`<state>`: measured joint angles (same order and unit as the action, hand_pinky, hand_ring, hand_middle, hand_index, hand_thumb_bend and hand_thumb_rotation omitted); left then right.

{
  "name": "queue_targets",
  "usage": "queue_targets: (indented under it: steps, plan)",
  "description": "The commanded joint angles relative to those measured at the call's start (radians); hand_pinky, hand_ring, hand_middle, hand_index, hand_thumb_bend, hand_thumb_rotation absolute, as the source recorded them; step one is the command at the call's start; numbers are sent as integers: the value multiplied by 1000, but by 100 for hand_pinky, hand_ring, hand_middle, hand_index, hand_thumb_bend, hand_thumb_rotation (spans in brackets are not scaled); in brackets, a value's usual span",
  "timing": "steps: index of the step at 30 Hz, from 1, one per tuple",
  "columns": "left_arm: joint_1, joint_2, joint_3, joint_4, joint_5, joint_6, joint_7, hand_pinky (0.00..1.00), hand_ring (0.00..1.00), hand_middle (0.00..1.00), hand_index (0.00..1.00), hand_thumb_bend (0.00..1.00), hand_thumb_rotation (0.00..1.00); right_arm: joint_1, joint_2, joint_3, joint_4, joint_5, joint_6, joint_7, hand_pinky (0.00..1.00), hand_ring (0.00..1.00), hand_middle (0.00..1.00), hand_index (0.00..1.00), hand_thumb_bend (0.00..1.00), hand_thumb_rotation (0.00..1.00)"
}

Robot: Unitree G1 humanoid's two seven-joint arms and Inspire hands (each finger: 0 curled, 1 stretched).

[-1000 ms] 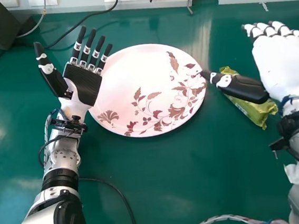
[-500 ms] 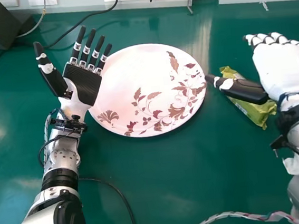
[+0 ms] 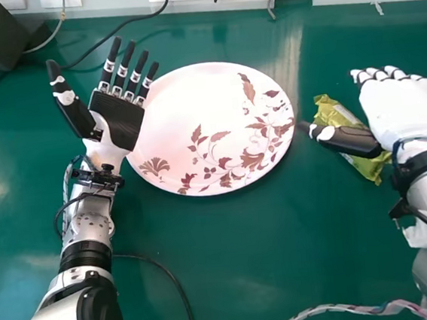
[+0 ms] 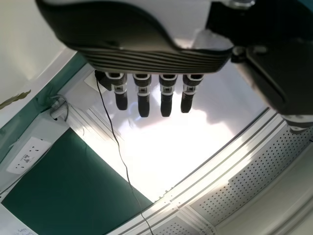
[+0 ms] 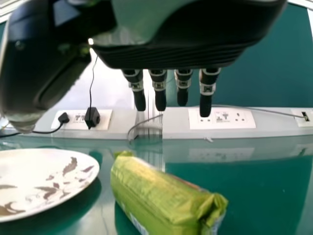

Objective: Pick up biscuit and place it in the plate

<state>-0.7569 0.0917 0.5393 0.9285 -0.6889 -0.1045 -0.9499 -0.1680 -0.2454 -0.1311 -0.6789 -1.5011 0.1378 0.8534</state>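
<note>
Right hand (image 3: 405, 104) drew back towards 6 o'clock, fingers spread and empty, thumb now across the biscuit (image 3: 370, 166), which lay on the worktop (image 3: 245, 255) at the plate's (image 3: 202, 123) 3 o'clock. Grasp still pending; alignment probably improved. Left hand (image 3: 117, 118) idled, wide, at 9 o'clock.

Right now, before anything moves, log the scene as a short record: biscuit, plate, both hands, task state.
Biscuit: green packet, lying on the table, right of the plate
Plate: round, white with a brown floral pattern
Right hand: open beside the packet, thumb crossing over it in the head view
Left hand: open at the plate's left edge
Task state: biscuit not yet grasped or on the plate
</note>
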Motion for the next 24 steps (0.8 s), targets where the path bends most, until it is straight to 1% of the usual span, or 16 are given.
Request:
queue_targets:
  steps: [1, 3, 10, 13, 17, 22, 24]
  plan:
    - [32, -7, 9, -1, -12, 1, 3, 100, 99, 100, 100, 100, 61, 21, -15, 6, 14, 15, 10, -19, 89, 94, 100, 100, 100, 39]
    - [33, -9, 9, -3, -10, -4, 3, 100, 99, 100, 100, 100, 59, 27, -22, 6, 24, 25, 13, -28, 87, 93, 100, 100, 100, 40]
    - [36, -13, 12, -11, -17, 3, -2, 100, 98, 100, 100, 100, 59, 46, -59, 11, 60, 50, 21, -56, 87, 93, 100, 100, 100, 41]
    - [35, -12, 16, -8, -25, 15, -8, 100, 98, 100, 100, 100, 59, 52, -70, 14, 77, 60, 25, -72, 88, 94, 100, 100, 100, 39]
    - [36, -13, 17, -10, -20, 2, -5, 100, 97, 99, 100, 100, 59, 55, -87, 26, 96, 63, 34, -81, 87, 93, 100, 100, 100, 39]
    - [34, -10, 24, -7, -36, 27, -16, 100, 97, 99, 100, 100, 58, 54, -100, 41, 122, 72, 47, -86, 88, 94, 100, 100, 100, 38]
    - [35, -9, 21, -8, -36, 23, -11, 100, 96, 99, 100, 100, 58, 56, -107, 46, 135, 84, 50, -93, 88, 94, 100, 100, 100, 37]
